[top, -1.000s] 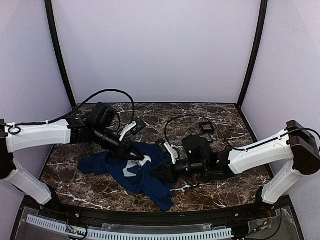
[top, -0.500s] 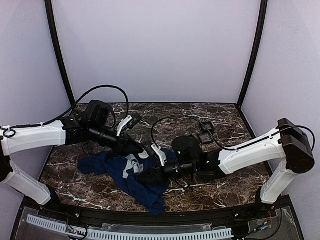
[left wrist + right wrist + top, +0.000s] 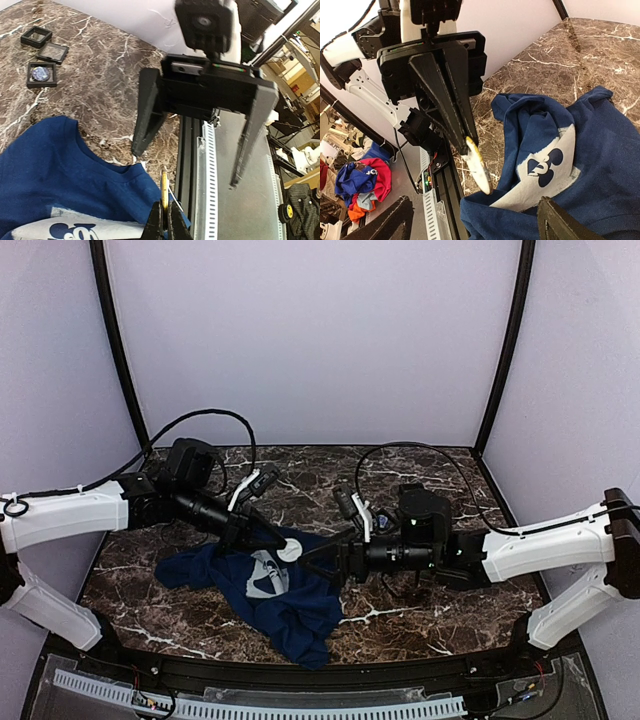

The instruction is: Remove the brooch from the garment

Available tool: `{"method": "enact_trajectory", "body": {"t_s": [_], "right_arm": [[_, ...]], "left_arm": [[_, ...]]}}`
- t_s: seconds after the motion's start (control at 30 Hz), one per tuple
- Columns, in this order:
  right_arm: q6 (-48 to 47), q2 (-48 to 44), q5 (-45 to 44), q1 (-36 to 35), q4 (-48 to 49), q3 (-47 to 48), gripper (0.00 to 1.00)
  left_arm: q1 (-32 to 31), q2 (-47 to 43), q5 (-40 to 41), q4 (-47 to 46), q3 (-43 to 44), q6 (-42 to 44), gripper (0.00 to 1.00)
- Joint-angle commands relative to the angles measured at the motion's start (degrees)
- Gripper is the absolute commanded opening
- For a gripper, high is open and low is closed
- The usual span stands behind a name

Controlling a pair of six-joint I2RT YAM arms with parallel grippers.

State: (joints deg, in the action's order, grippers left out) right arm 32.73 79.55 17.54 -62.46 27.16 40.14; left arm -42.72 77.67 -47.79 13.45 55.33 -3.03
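The garment [image 3: 290, 602], a navy T-shirt with a pale print, lies crumpled on the marble between the arms; it also shows in the wrist views [image 3: 60, 165] [image 3: 590, 145]. My left gripper [image 3: 281, 545] [image 3: 164, 216] is shut on the brooch [image 3: 289, 551] [image 3: 164, 186] [image 3: 479, 169], a small round white disc with a yellowish rim, held edge-on just over the shirt's collar. Its lower edge meets a fold of cloth; I cannot tell whether it is still pinned. My right gripper [image 3: 322, 558] [image 3: 185, 169] [image 3: 474, 202] faces it from the right, open, with nothing between its fingers.
Three small black square trays [image 3: 41, 74] sit at the far side of the marble; the nearest holds a bluish glinting piece. A black rail and a slotted white cable duct [image 3: 300, 705] run along the table's near edge. Cables loop over both arms.
The right gripper pushed left into the shirt, then drew back to the right and opened wide. The left gripper stayed shut on the disc and shifted slightly left.
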Motion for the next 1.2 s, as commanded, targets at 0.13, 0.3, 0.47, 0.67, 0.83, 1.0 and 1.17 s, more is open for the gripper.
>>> {"method": "enact_trajectory", "body": {"t_s": [0.13, 0.3, 0.47, 0.67, 0.83, 1.0, 1.17], "right_arm": [[1.64, 2.19, 5.84, 1.35, 7.02, 0.91, 0.66], [1.62, 3.60, 6.82, 1.51, 6.71, 1.88, 0.51], [1.71, 4.02, 7.27, 1.58, 7.49, 2.09, 0.46], [1.38, 5.14, 7.60, 1.55, 6.97, 2.81, 0.42], [1.41, 5.68, 7.64, 1.56, 6.68, 2.99, 0.39], [1.41, 5.96, 7.44, 1.55, 6.57, 3.11, 0.35], [1.34, 6.23, 7.44, 1.59, 6.32, 3.41, 0.34]], "left_arm": [[-0.87, -0.07, -5.04, -0.56, -0.31, 0.21, 0.01], [-1.35, 0.24, -5.28, -0.25, -0.22, 0.36, 0.01], [-1.64, 0.59, -5.38, -0.14, -0.14, 0.45, 0.01], [-1.88, 0.81, -5.31, 0.12, -0.09, 0.58, 0.01], [-2.03, 0.97, -5.29, 0.18, -0.05, 0.58, 0.01], [-2.07, 0.99, -5.20, 0.29, -0.09, 0.63, 0.01], [-2.40, 1.08, -5.04, 0.55, 0.00, 0.86, 0.01]]}}
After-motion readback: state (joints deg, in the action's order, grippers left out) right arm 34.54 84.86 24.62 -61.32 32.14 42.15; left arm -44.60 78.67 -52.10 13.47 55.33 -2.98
